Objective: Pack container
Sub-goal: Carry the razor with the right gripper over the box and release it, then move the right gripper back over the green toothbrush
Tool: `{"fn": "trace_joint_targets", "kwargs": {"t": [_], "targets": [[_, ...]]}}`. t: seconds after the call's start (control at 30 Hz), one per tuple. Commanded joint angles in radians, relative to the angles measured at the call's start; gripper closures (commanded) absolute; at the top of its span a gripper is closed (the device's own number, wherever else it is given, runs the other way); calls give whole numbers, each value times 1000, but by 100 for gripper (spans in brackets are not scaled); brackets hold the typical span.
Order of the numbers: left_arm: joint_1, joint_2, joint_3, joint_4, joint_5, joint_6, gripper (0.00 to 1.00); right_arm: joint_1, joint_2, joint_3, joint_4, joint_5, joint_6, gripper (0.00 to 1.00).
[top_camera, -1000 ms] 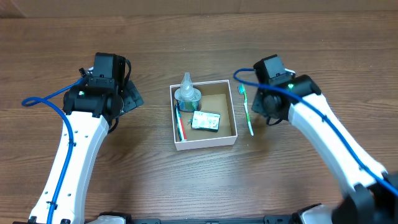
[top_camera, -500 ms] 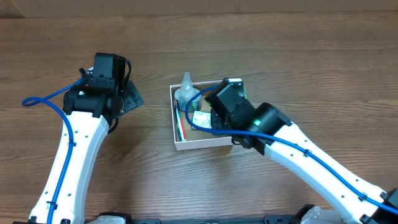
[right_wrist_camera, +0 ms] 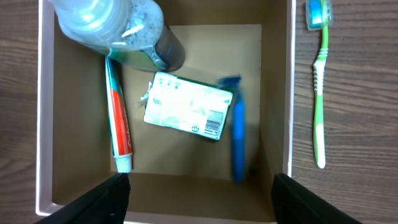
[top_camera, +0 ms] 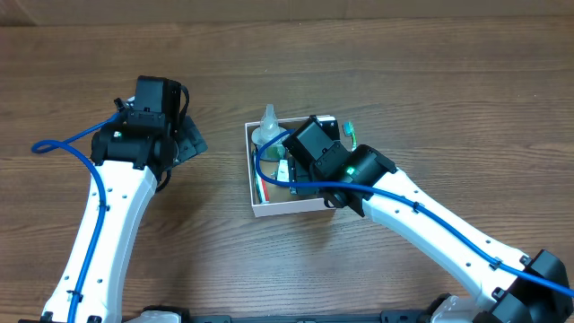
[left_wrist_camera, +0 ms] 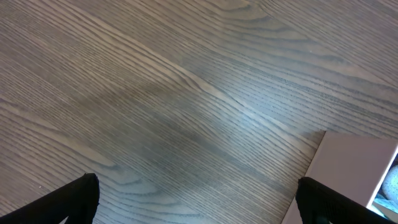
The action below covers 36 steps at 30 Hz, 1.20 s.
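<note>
The container (top_camera: 287, 209), a shallow square cardboard box with white walls (right_wrist_camera: 43, 124) and a plain brown floor, sat at the middle of the wooden bench (top_camera: 404, 81); one white corner (left_wrist_camera: 351, 168) showed in the left wrist view. Inside, a clear plastic bottle (right_wrist_camera: 118, 28) of green liquid stood in the far-left corner. A slim red-and-green tube (right_wrist_camera: 117, 115) lay along the left wall. A flat green-and-white packet (right_wrist_camera: 186, 106) bore a barcode and print too small to read. Beside it lay a blue handle (right_wrist_camera: 237, 134), too blurred to name. A green toothbrush (right_wrist_camera: 319, 87) lay on the bench just outside the right wall. The right gripper (right_wrist_camera: 199, 180) hung over the box, fingers spread wide and empty. The left gripper (left_wrist_camera: 196, 186) was spread over bare wood toward the left edge.
</note>
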<state>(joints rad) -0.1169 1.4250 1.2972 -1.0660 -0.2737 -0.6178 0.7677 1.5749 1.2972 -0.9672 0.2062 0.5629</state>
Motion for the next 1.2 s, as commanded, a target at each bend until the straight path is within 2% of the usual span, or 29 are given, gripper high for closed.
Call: {"fn": "trace_joint_targets", "kwargs": {"t": [0.0, 0.23, 0.43, 0.7, 0.93, 1.17], "targets": [[-1, 0, 14, 0, -6, 20, 0, 2, -10, 65, -64, 35, -26, 25], [-1, 0, 14, 0, -6, 20, 0, -43, -100, 130, -222, 198, -21, 24], [-1, 0, 14, 0, -6, 20, 0, -159, -131, 126, -280, 216, -36, 16], [-1, 0, 14, 0, -6, 20, 0, -359, -131, 69, -197, 21, -219, 15], [-1, 0, 14, 0, -6, 20, 0, -429, -127, -75, -50, -100, -336, 15], [-1, 0, 14, 0, -6, 20, 0, -431, -114, -236, 131, -116, -336, 1]]}}
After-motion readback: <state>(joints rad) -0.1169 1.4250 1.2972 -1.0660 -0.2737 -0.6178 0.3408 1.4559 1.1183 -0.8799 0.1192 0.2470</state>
